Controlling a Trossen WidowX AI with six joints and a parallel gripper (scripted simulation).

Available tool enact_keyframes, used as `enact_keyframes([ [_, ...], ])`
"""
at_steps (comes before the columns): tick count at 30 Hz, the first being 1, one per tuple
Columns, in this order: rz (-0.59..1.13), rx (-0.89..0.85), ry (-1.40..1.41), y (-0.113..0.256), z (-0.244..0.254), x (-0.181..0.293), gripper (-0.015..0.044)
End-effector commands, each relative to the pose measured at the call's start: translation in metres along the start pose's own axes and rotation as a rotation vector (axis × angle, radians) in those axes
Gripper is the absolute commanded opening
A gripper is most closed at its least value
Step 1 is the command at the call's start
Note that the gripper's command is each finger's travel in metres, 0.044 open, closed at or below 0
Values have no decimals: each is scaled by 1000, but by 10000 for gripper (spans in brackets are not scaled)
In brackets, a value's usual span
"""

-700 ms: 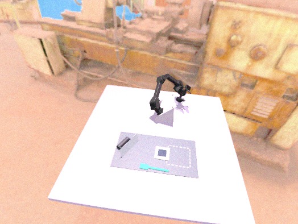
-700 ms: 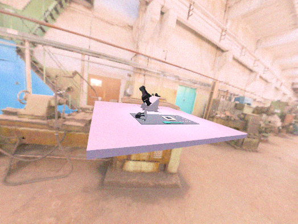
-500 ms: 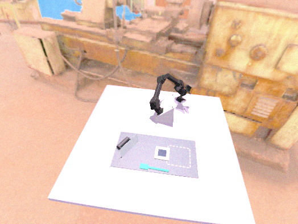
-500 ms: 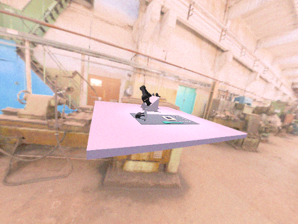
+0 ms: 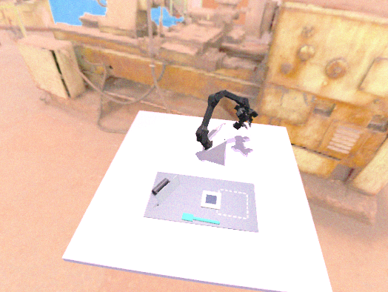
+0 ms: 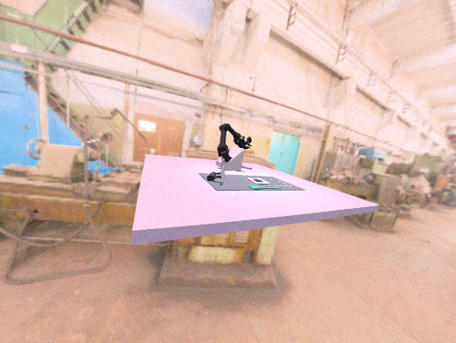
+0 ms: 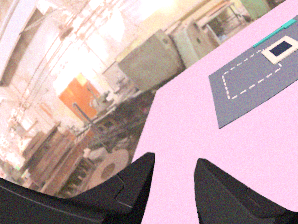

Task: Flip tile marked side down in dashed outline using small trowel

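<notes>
The tile (image 5: 211,199) (image 6: 258,180) (image 7: 281,48), white-rimmed with a dark blue square facing up, lies flat on the grey mat (image 5: 185,200) (image 7: 220,112), at the left edge of the dashed outline (image 5: 246,193). A tool with a dark handle (image 5: 161,186) (image 6: 213,177) and a pale grey blade rests at the mat's left end. A teal tool (image 5: 187,217) (image 6: 261,187) (image 7: 289,24) with a wide flat head lies along the mat's front. Which tool is the small trowel I cannot tell for sure. My gripper (image 5: 244,125) (image 6: 250,143) (image 7: 174,163) is partly open and empty, raised behind the mat.
The white table (image 5: 122,237) (image 6: 183,209) carries the mat and the arm (image 5: 208,116) (image 6: 223,141). The arm's base is behind the mat. A pale wedge shape beside the base in the top camera is a solid upright piece. Workshop machinery stands beyond the table's back edge.
</notes>
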State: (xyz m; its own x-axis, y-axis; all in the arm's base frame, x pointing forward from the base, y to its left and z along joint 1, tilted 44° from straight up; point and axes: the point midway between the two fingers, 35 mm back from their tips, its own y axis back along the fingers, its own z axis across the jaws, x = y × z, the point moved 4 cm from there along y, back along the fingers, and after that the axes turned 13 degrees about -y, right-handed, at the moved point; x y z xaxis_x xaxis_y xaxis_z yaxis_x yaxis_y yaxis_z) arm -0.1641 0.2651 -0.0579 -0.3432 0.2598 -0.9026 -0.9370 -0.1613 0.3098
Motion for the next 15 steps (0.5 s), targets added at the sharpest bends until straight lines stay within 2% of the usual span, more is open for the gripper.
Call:
enact_keyframes([
  [1,11,108,32,-20,13,-12,100],
  [10,47,283,83,-66,42,-41,100],
  [15,97,433,122,-116,64,-77,100],
])
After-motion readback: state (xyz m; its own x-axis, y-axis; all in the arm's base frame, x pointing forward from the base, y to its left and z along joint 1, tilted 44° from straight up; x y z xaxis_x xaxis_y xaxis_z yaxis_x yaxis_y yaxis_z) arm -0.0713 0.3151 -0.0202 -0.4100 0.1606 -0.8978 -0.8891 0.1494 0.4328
